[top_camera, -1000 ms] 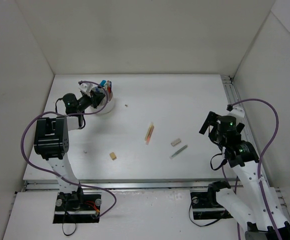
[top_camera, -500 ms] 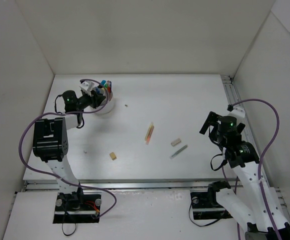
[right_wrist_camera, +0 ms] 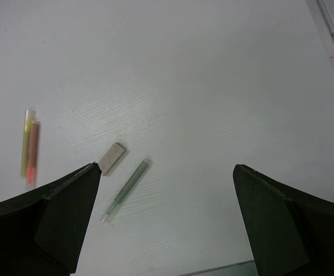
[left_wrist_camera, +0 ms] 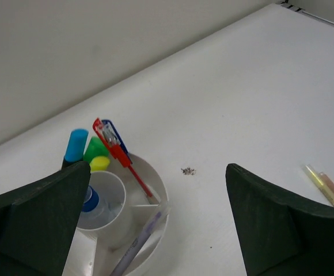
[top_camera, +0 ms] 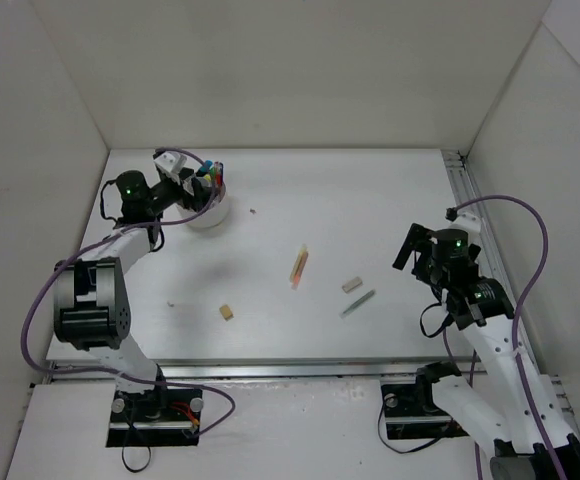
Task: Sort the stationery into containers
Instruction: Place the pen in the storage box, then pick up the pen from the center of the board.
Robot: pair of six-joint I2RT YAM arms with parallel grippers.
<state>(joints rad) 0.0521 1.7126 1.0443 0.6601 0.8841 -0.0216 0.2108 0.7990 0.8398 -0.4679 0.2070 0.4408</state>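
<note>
**Stationery [top_camera: 210, 170] split between the bowl [top_camera: 213, 214] and the worktop [top_camera: 370, 200]**

I have the white divided bowl at the far left of the worktop, close to the left wall [top_camera: 70, 120] and not far from the back wall [top_camera: 290, 80]. In the left wrist view, three black highlighters stand together in one compartment, with a blue end [left_wrist_camera: 76, 145], a green end [left_wrist_camera: 95, 150] and a yellow end [left_wrist_camera: 99, 163]. A red pen [left_wrist_camera: 121, 156] and a blue pen [left_wrist_camera: 110, 130] lean side by side against the far rim. A white-blue tube [left_wrist_camera: 89, 201] stands in the round centre cup, and a pale grey pen [left_wrist_camera: 138, 244] leans across the near rim. Any print on the clips and barrels is too small for me to read.

Five pieces lie loose. Mid-worktop are a cream stick [right_wrist_camera: 26, 141] and a pinkish pen with a red tip [right_wrist_camera: 33, 150], touching along their length. Right of them are a beige eraser [right_wrist_camera: 112, 157] and, just beside it, a grey-green pen [right_wrist_camera: 126, 190]. A second eraser [top_camera: 227, 312] lies apart, nearer the front edge. A dark speck [left_wrist_camera: 188, 171] sits right of the bowl.

The left fingers [top_camera: 196, 188] hang over the bowl, spread wide and holding nothing. The right fingers [top_camera: 411, 250] are also spread wide with nothing between them, raised right of the grey-green pen.

Bare worktop runs from the bowl to the stick. A metal rail [top_camera: 460, 185] borders the right edge.
</note>
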